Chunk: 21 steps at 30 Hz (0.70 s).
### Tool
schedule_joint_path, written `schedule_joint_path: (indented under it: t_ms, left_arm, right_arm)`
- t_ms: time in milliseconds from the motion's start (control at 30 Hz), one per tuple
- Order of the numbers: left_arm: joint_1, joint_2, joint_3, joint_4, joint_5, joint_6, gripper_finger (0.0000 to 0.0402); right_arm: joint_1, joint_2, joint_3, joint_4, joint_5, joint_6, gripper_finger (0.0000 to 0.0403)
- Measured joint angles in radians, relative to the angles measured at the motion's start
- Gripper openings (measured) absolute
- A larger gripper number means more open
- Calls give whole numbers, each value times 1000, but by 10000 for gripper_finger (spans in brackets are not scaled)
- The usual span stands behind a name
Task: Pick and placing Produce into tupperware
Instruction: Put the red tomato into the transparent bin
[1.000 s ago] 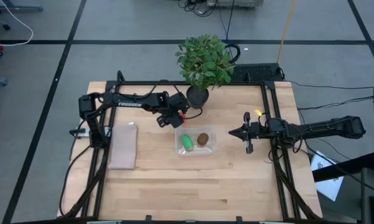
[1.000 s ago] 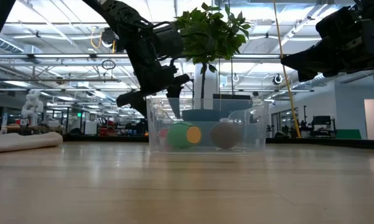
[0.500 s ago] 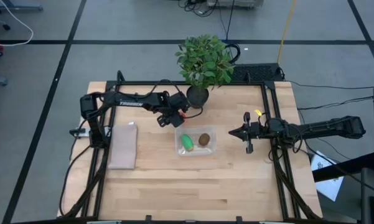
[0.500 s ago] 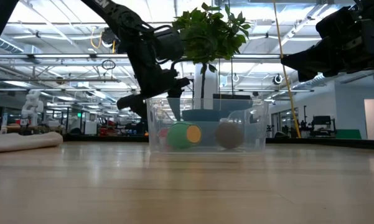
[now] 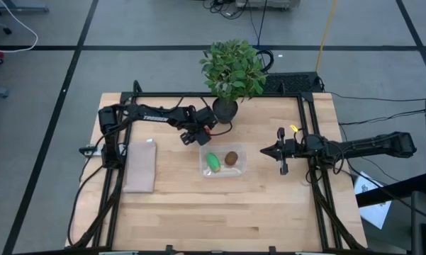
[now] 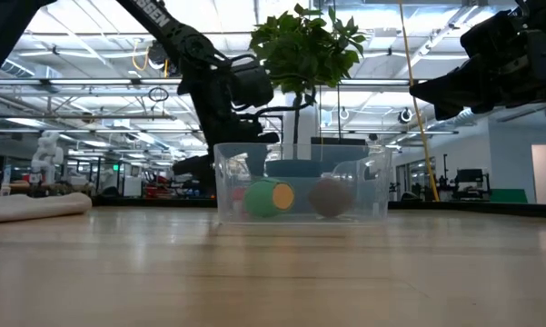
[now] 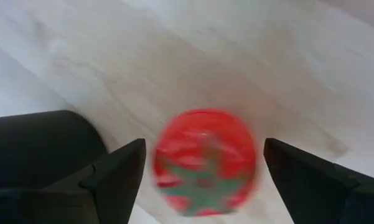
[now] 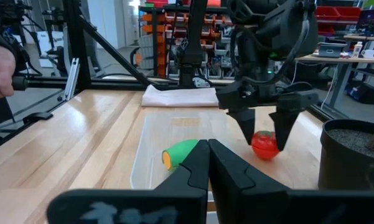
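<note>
Left gripper (image 8: 264,134) hung wide open over the tomato (image 7: 204,163), at the tupperware's (image 5: 223,161) 11 o'clock; right gripper (image 5: 269,150) sat closed. Off-center pinch probably would've rolled it away.

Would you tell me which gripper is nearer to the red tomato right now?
The left gripper is nearer: its open fingers hang right over the tomato, straddling it. The right gripper waits shut on the far side of the tupperware.
</note>
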Motion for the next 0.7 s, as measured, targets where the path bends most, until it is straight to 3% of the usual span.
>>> schedule_joint_path:
  t_ms: [500, 700]
  left_arm:
    - [0, 2, 0, 0, 1, -9, 330]
    - [0, 2, 0, -8, 1, -13, 288]
  right_arm:
    - [0, 8, 0, 11, 0, -1, 0]
    - [0, 8, 0, 14, 0, -1, 0]
